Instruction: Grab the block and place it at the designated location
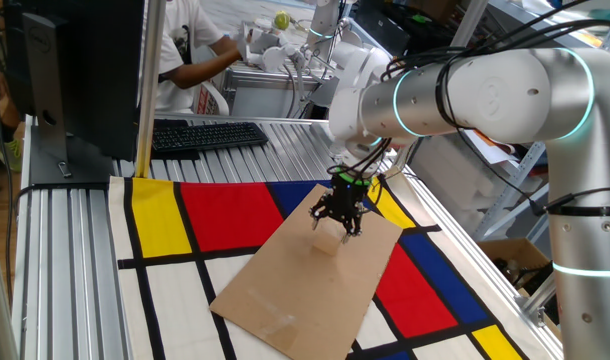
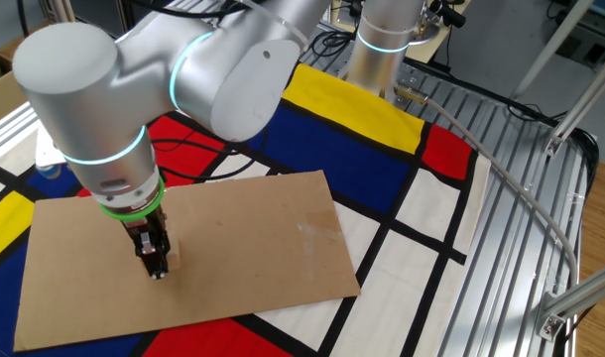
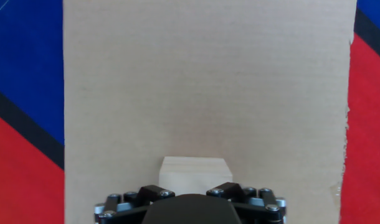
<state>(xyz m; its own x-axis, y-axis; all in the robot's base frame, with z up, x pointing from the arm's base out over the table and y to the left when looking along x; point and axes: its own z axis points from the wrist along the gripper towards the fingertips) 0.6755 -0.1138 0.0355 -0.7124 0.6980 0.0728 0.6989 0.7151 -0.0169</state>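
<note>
The block [image 1: 328,243] is a small pale tan cube resting on the designated location [image 1: 285,290], a flat brown cardboard rectangle laid on the mat. My gripper [image 1: 337,225] hangs just above the block with its fingers spread apart, open and holding nothing. In the hand view the block [image 3: 195,171] shows at the bottom centre on the cardboard [image 3: 209,81], right in front of the hand's black linkage. From the other fixed view the gripper [image 2: 156,268] points straight down at the left part of the cardboard [image 2: 253,228], and the fingers mostly hide the block.
A red, yellow, blue mat [image 1: 225,215] lies under the cardboard. A keyboard [image 1: 205,135] and monitor [image 1: 65,70] stand at the back left, with a person [image 1: 190,50] behind them. Ribbed aluminium table [image 2: 521,198] borders the mat; another arm's base [image 2: 387,40] stands at the far end.
</note>
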